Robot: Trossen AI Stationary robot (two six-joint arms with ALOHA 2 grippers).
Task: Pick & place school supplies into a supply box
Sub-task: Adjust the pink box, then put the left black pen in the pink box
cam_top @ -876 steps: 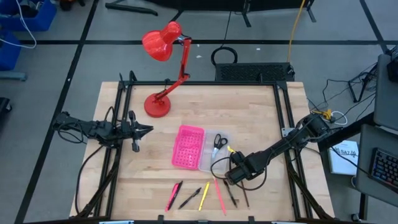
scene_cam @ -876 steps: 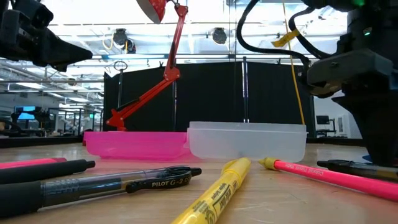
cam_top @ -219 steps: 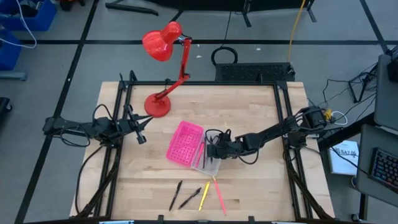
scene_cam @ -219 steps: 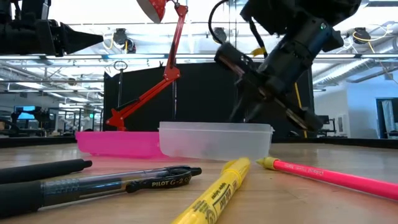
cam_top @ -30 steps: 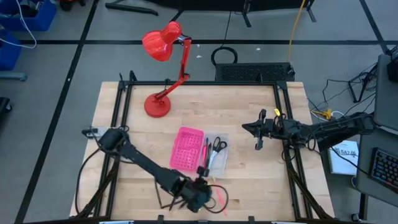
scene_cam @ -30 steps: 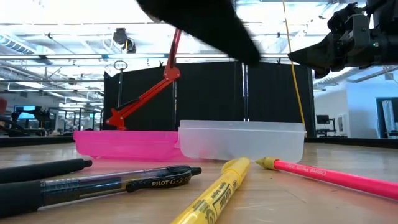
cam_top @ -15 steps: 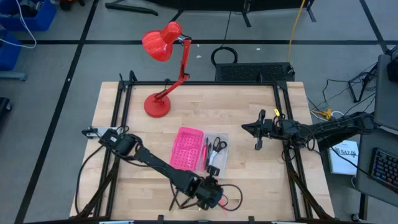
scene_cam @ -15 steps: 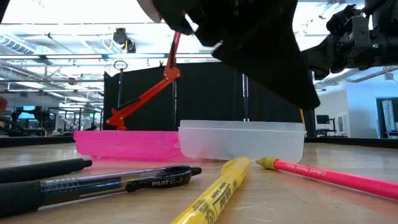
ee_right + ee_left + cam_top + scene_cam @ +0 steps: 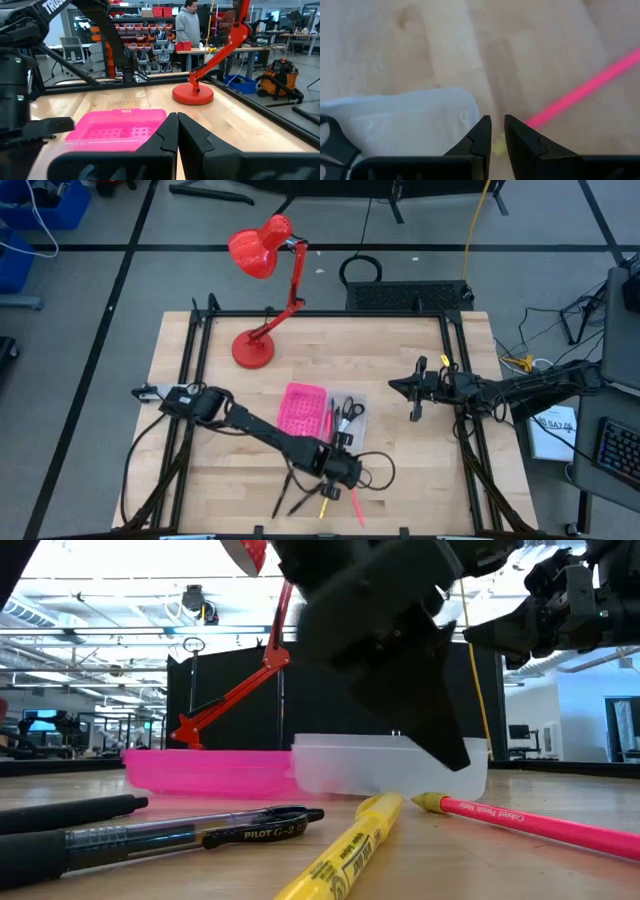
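Note:
The supply box lies mid-table, its pink half [image 9: 303,415] joined to a clear tray [image 9: 348,432]. Scissors [image 9: 352,410], a pink pen [image 9: 331,420] and a dark pen lie in the tray. Two black pens [image 9: 285,495], a yellow highlighter [image 9: 325,503] and a pink pen [image 9: 357,502] lie flat near the table's front edge. My left gripper [image 9: 498,122] hangs slanting down just in front of the tray's near corner [image 9: 465,107]. It is over the loose pink pen's far end, open by a narrow gap, with nothing between its fingers. My right gripper [image 9: 413,395] waits shut at the table's right side.
A red desk lamp [image 9: 252,350] stands at the back left. Black frame rails [image 9: 200,340] run along the table's left and right sides. People stand in the room beyond the table [image 9: 190,20]. Bare wood shows behind the box and to its right.
My left gripper has swung from the table's left side toward the right and the front edge, to just in front of the clear tray, sinking well down. The box has stayed where it was, but a pink pen and a dark pen have gone from near the front edge into the tray.

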